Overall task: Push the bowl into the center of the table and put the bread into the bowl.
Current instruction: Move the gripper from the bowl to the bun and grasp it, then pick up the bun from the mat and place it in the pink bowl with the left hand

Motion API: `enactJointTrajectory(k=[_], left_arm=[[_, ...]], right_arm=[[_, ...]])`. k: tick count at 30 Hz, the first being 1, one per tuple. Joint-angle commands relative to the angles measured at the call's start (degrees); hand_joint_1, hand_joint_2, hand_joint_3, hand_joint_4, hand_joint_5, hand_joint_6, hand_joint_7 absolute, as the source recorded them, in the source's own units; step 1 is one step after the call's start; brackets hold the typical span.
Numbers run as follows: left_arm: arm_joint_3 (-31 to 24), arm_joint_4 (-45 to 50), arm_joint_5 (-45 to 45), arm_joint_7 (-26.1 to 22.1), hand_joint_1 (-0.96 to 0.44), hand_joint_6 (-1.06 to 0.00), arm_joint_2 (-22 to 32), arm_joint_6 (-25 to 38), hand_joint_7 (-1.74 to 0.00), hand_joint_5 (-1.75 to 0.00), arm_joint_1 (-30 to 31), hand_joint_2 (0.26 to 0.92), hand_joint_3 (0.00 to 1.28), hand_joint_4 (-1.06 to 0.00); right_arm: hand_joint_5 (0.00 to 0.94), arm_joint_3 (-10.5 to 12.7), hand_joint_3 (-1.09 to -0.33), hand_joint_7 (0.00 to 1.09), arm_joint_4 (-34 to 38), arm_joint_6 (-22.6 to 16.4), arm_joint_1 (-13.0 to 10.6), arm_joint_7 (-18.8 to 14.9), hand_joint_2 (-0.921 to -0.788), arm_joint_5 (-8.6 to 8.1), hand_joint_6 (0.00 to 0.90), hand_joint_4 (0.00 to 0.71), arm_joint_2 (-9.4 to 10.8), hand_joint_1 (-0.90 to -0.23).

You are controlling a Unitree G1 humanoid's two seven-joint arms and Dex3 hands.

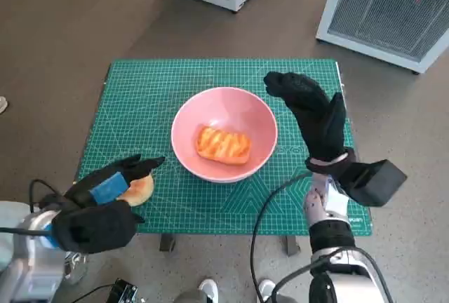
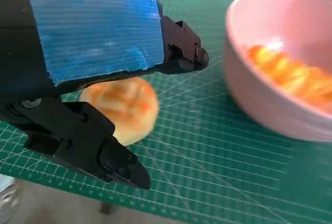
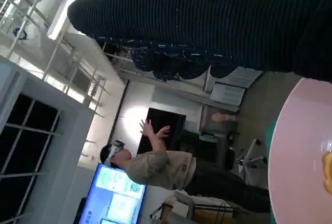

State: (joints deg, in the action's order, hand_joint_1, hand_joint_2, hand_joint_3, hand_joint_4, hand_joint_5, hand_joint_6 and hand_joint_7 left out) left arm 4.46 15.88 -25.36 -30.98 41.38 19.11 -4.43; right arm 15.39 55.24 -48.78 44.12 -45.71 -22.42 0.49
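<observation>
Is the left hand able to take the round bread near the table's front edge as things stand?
Probably yes. The left hand hangs right over the round bread, its fingers spread on either side, and nothing lies between them. The pink bowl stands apart to the side.

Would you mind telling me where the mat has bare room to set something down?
Free: the far strip of the green mat behind the pink bowl, and its far-left corner. Crowded: near left, where the left hand hovers over the round bun; the right hand occupies the right side.
</observation>
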Motion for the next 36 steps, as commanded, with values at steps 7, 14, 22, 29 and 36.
enactJointTrajectory(k=[7,14,22,29,36], left_arm=[[5.90,-9.57,-8.41,5.04,0.07,-0.57,-2.08,2.79,-0.08,-0.04,-3.47,0.779,0.02,-0.36],[8.56,-16.93,-13.18,11.79,0.12,-0.75,-2.86,0.81,-0.18,-0.11,-4.14,0.844,0.05,-0.62],[7.83,-19.75,-14.05,18.01,0.01,-0.61,-1.81,-4.24,-1.14,-1.12,-2.85,0.911,0.09,-0.67],[6.27,-19.75,-12.30,18.91,0.00,-0.68,-1.45,-6.79,-1.13,-1.13,-2.29,0.896,0.08,-0.71],[4.27,-16.29,-10.65,17.78,0.00,-0.68,-1.66,-7.10,-1.11,-1.14,-2.13,0.895,0.08,-0.72]], right_arm=[[0.000,0.03,-0.743,0.57,0.01,0.31,-0.92,-0.58,-0.921,-0.33,0.002,0.208,-0.59,-0.692],[0.001,-0.04,-0.742,0.58,-0.07,-0.22,-1.29,-0.63,-0.921,-0.19,0.003,0.209,-0.55,-0.694],[0.000,-0.14,-0.743,0.58,0.03,-0.33,-1.33,-0.45,-0.921,0.01,0.001,0.208,-0.58,-0.698],[0.000,-0.24,-0.743,0.58,0.32,-0.41,-1.24,-0.15,-0.921,0.30,-0.001,0.206,-0.44,-0.693],[0.001,-0.39,-0.742,0.58,0.29,-0.06,-1.24,-0.23,-0.921,0.30,-0.001,0.207,-0.33,-0.691]])
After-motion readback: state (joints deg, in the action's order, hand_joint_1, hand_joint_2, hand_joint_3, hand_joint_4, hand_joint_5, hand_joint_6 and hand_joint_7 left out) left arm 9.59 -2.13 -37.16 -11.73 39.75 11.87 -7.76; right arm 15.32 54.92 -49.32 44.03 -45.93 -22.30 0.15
